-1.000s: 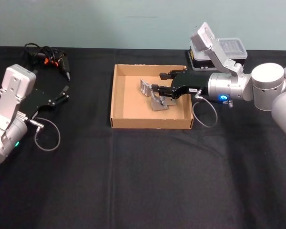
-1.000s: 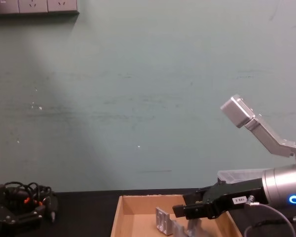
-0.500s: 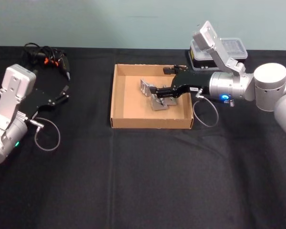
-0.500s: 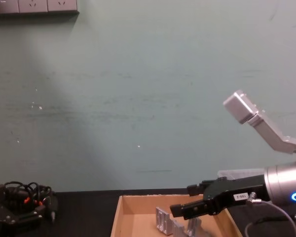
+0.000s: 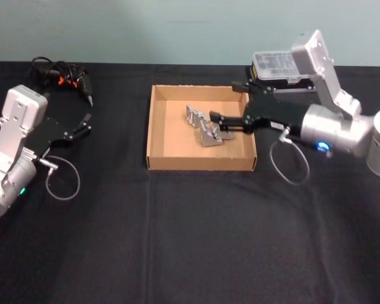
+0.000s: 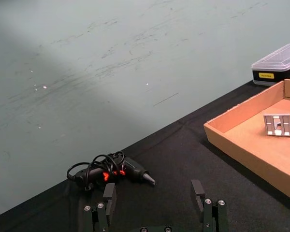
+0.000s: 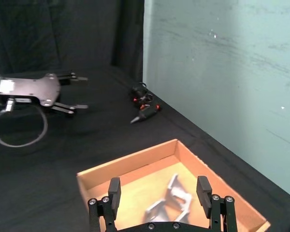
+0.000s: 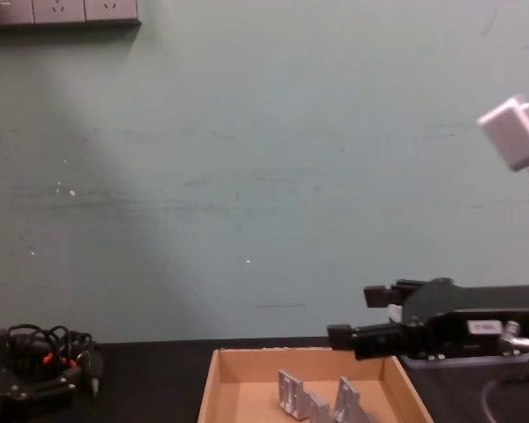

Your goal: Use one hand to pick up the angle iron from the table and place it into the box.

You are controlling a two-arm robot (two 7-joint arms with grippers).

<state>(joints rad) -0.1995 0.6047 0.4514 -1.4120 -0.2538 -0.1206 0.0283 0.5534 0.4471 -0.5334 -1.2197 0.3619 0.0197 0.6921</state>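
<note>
Head view shows the right gripper (image 5: pixel 227 104) above the right wall of the box (image 5: pixel 158 149), its fingers spread wide and holding nothing. The angle iron (image 5: pixel 203 126) lies inside the box on its floor, just left of the fingertips. The left gripper (image 5: pixel 87 125) is held open above the table (image 5: pixel 190 240) at far left.

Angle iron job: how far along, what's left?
Placement looks done: the angle iron lies on the floor of the box, nothing gripping it. In hand: the right end effector is open, raised over the box's right side. The left end effector sits open over the table on the left. Left: probably just clearing the right arm from the box.
</note>
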